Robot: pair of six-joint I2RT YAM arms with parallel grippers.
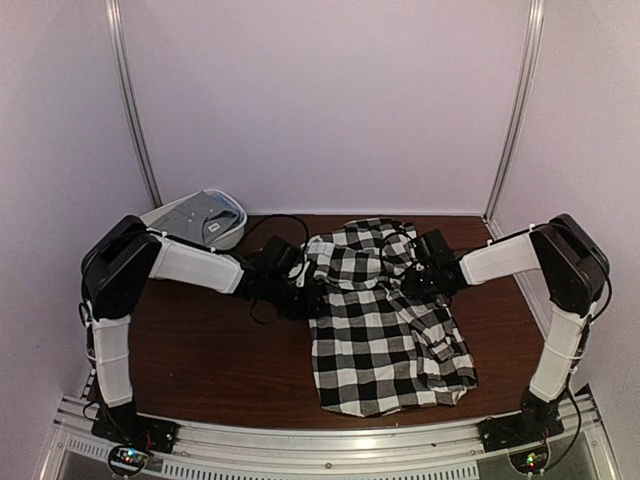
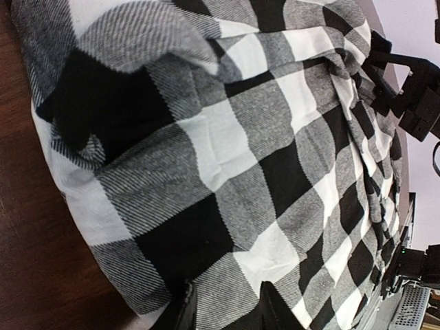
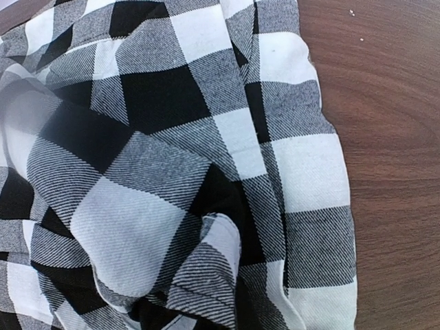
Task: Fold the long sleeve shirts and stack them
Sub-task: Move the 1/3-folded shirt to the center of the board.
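Checked shirt (image 1: pixel 385 335) lies rumpled on the counter (image 1: pixel 220 350).
Left jaws and right jaws sit at its upper sides; whether either grips cloth, I cannot tell.

Our left gripper (image 1: pixel 308 299) and right gripper (image 1: pixel 412 282) point straight toward each other, wrists low, elbows bent. We cannot tell whether either is closed.
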